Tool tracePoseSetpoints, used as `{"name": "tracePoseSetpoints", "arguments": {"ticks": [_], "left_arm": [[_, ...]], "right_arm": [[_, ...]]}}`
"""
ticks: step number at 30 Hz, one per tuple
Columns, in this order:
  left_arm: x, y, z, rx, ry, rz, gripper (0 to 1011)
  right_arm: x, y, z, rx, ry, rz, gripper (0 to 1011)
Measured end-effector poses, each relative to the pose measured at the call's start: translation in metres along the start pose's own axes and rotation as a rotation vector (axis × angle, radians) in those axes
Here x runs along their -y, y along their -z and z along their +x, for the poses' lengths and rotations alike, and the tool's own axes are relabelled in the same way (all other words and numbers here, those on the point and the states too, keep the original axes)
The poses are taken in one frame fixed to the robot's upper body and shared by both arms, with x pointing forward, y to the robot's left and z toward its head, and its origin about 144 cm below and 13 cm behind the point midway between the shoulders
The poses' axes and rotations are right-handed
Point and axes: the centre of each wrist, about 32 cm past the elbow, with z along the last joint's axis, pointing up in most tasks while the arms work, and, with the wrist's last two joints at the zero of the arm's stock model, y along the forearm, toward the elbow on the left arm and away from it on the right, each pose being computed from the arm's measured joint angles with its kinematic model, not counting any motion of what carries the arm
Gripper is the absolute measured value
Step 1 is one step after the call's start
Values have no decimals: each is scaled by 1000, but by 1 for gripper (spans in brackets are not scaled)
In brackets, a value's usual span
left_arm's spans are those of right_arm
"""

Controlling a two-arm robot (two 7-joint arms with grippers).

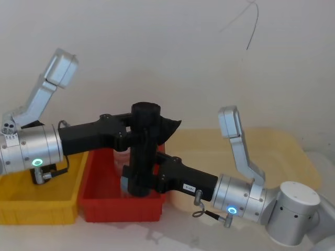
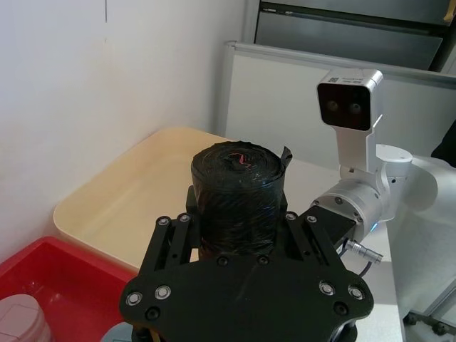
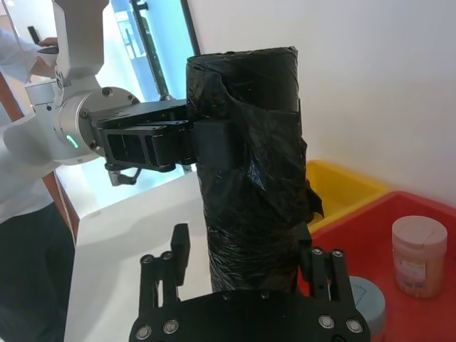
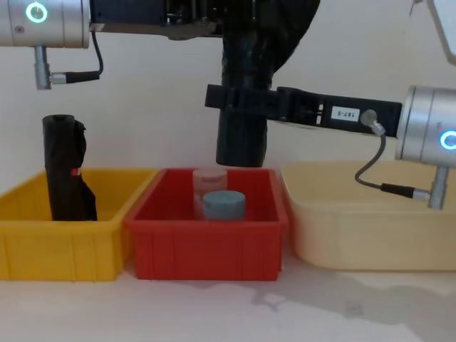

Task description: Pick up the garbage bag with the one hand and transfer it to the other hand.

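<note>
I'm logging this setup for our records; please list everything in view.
yellow bin: one, yellow, robot's left
red bin: one, red, middle
tray: one, cream, robot's right
garbage bag: one, black, upright in mid-air over the red bin
slim roll: one, black with red mark, standing in the yellow bin
jar: one, pale pink, inside red bin
round container: one, blue-grey, inside red bin beside jar
left gripper: one, black, shut on the bag's upper part
right gripper: one, black, white label, open around the bag's lower part
</note>
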Motion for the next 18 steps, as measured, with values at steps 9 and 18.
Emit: {"name": "tracePoseSetpoints", "arguments": {"ticks": [9,18], "left_arm": [[0,0,1,-4,6,1,508],[0,0,1,-5,7,1,508]], "right_arm": [[-1,0,1,-3,-1,-2,684],[-1,0,2,-5,-3,-2,546]]}}
